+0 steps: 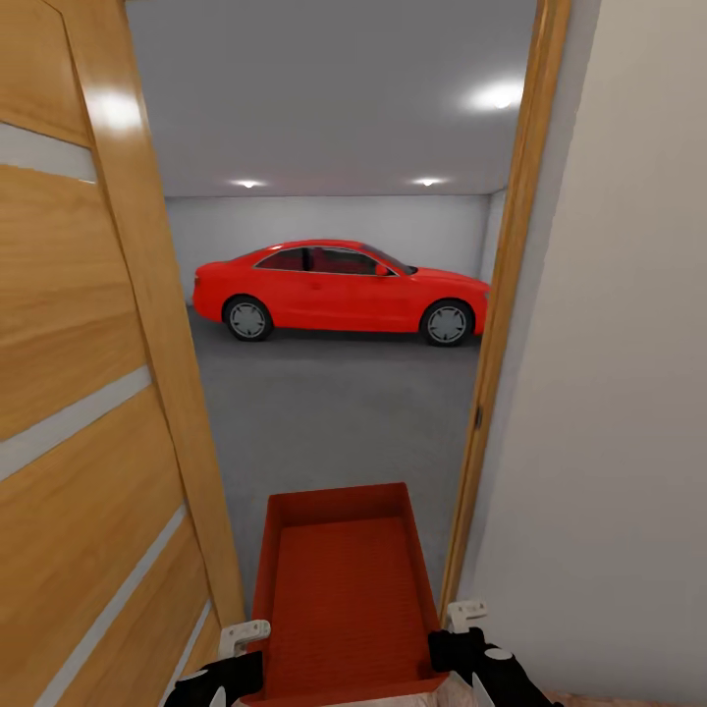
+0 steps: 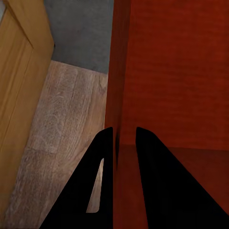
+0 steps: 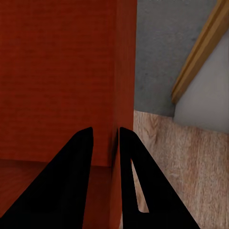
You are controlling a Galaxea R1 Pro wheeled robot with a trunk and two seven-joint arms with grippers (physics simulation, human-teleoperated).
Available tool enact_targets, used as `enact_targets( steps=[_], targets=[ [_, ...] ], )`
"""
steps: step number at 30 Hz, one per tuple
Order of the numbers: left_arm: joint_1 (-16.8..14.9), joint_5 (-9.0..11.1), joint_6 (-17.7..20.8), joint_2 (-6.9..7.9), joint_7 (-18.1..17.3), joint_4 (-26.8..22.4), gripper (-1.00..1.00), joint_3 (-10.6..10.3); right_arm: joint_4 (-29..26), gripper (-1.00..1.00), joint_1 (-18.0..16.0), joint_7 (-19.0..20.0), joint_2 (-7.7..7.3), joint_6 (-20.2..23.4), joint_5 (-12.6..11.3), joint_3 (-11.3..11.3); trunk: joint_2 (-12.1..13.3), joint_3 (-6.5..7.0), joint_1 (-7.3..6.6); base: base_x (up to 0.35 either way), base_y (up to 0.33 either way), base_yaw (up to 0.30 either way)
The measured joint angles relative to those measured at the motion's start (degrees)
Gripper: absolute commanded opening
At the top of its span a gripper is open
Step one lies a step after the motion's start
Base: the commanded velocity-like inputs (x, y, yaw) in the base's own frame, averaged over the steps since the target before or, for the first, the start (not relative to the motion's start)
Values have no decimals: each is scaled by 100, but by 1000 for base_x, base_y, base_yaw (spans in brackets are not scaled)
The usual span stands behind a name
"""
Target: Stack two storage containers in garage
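An orange-red open-topped storage container (image 1: 344, 589) hangs low in the head view, held level in a doorway. My left gripper (image 1: 236, 653) pinches its left wall, and the left wrist view has that gripper (image 2: 121, 143) shut with the thin wall (image 2: 117, 95) between its black fingers. My right gripper (image 1: 462, 638) clamps the right wall, seen up close as the gripper (image 3: 106, 143) shut astride the wall (image 3: 125, 71). Beyond the doorway lies the garage with its dark grey floor (image 1: 334, 412). Under the container the wood plank floor (image 2: 62, 124) ends at the threshold.
An open wooden door (image 1: 88, 393) stands close on the left. The wooden door frame (image 1: 501, 324) and a pale wall (image 1: 609, 393) close in on the right. A red car (image 1: 339, 290) is parked across the far side of the garage.
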Motion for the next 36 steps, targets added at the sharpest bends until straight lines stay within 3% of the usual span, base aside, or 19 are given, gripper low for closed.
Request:
enact_targets(
  steps=[9,26,36],
  targets=[
    [0,3,-2,1,0,0,-100,0,0,-100,-1,-3,0,0,-4,5,0,0,0,0,0,-5],
    [-1,3,-3,1,-1,3,-100,-2,-3,-100,0,-2,-1,2,-4,4,0,0,0,0,0,-255],
    [0,4,-6,2,-3,8,-100,0,0,-100,2,-4,0,0,-3,5,0,0,0,0,0,-38]
  ],
)
